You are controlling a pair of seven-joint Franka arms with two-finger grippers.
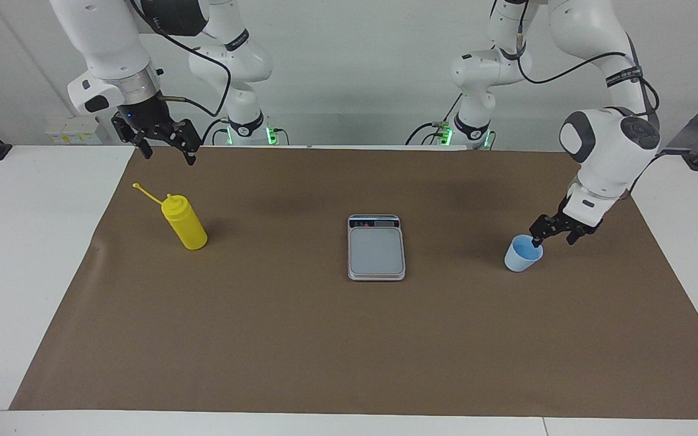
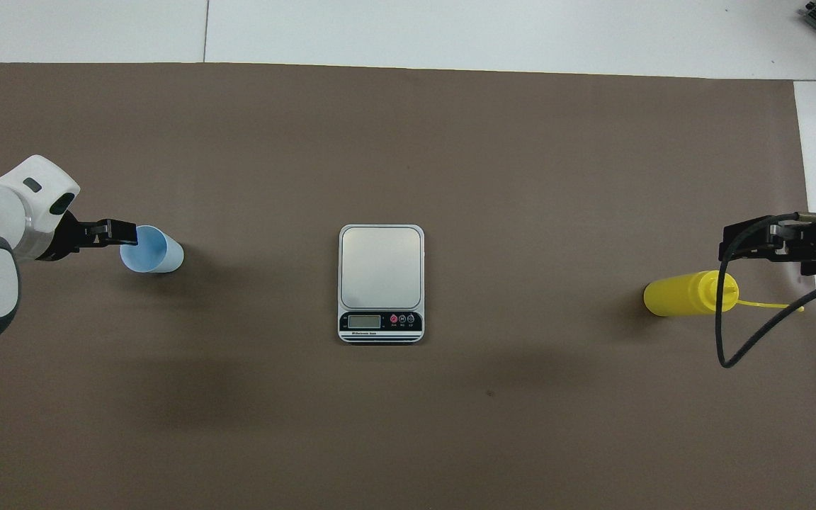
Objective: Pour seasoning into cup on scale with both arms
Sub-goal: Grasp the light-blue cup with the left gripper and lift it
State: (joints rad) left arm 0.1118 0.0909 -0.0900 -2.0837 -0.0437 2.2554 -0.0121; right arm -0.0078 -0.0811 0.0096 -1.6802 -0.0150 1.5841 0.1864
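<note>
The right hand (image 1: 167,151) hangs open and empty over the brown mat (image 1: 349,339) at the right arm's end, above the bottle (image 1: 185,223), waiting. The bottle stands upright, cap strap trailing out toward the robots, likely so the nozzle is ready to pour. The scale (image 1: 376,247) lies flat mid-table, display end toward the robots, plate bare, well apart from both bottle and cup; it reads as the meeting place for both. At the left arm's end the left hand (image 1: 554,237) is low at the cup (image 1: 523,254), open, one finger still above the rim and the other outside, nothing gripped yet. That suits a pinch on the wall. The mat covers most of a white table (image 1: 34,242); a pale wall (image 1: 361,72) stands past the arm bases.
</note>
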